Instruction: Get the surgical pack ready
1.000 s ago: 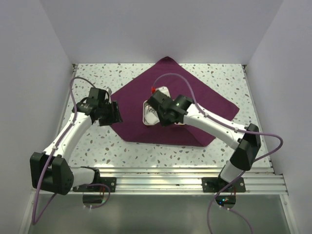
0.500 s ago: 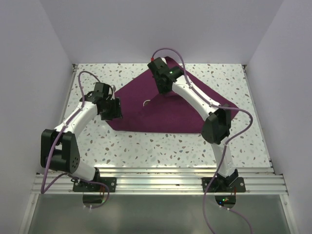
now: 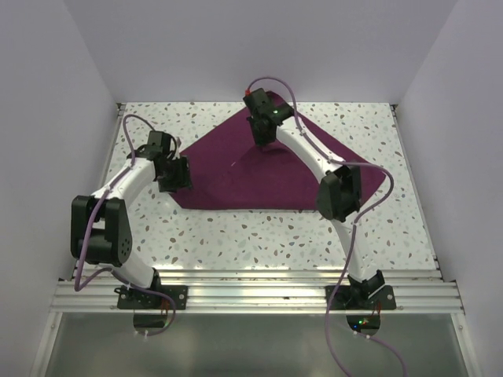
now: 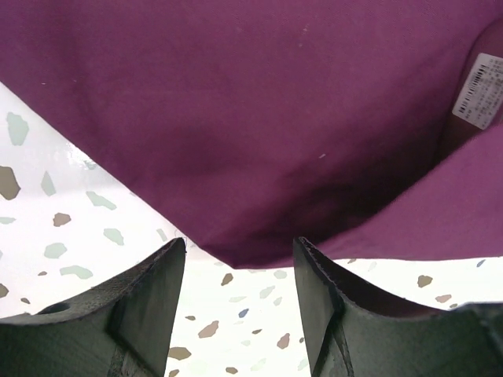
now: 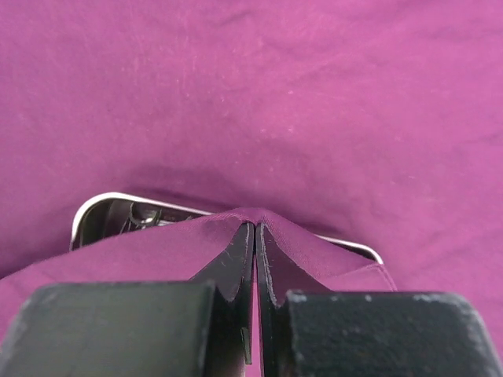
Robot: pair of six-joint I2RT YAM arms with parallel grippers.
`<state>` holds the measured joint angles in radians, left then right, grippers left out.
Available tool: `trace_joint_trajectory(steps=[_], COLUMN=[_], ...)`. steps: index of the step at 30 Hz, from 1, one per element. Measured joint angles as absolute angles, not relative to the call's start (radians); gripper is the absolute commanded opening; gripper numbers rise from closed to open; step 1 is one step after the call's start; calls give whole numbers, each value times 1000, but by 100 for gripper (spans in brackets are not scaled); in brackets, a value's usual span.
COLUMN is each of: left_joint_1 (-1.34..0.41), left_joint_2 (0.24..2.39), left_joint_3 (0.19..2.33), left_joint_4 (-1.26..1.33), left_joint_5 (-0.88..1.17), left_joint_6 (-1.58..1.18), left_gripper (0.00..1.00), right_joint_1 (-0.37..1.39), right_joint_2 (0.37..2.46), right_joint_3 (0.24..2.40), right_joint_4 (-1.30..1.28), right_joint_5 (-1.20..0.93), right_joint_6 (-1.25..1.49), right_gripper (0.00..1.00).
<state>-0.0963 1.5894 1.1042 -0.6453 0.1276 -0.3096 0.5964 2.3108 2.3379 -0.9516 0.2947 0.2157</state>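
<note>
The plum-purple cloth (image 3: 259,177) lies folded over on the speckled table, its near part drawn toward the far corner. My right gripper (image 3: 264,143) is at the far side, shut on a fold of the cloth (image 5: 275,94); the pinched fabric peaks at the right gripper (image 5: 255,228). Under that raised flap shows the steel tray's rim (image 5: 94,203), with something metallic inside. My left gripper (image 3: 181,174) is open at the cloth's left corner. In the left wrist view the cloth (image 4: 236,118) has its edge just ahead of the left gripper (image 4: 240,251), with nothing between the fingers.
A white printed label (image 4: 477,93) is stuck to the steel tray's side. White walls close in the table on the left, right and back (image 3: 259,47). An aluminium rail (image 3: 251,287) runs along the near edge by the arm bases.
My right arm has swung from over the tray to the far corner, dragging the cloth's near part across the tray and covering it. The left gripper shifted slightly farther back.
</note>
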Motion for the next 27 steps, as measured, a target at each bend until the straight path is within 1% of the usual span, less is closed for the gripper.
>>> trace_joint_trajectory(steps=[7, 10, 16, 22, 27], left_joint_1=[-75, -73, -50, -8, 38], left_joint_2=[1609, 1634, 1672, 1673, 1694], left_joint_3=[1110, 1124, 1159, 1172, 1190], left_joint_4=[-645, -646, -645, -645, -645], left_joint_5=[128, 126, 127, 134, 144], left_joint_6=[-311, -312, -323, -332, -348], left_gripper=[61, 67, 76, 79, 81], right_joint_1=[564, 543, 522, 521, 521], right_joint_2=[2403, 2423, 2450, 2494, 2534], right_joint_3=[2362, 2371, 2389, 2390, 2390], right_joint_4=[-929, -920, -901, -875, -858], right_joint_5=[242, 222, 207, 160, 127], right_joint_6=[216, 221, 228, 244, 263], right_gripper=[0, 0, 0, 0, 2])
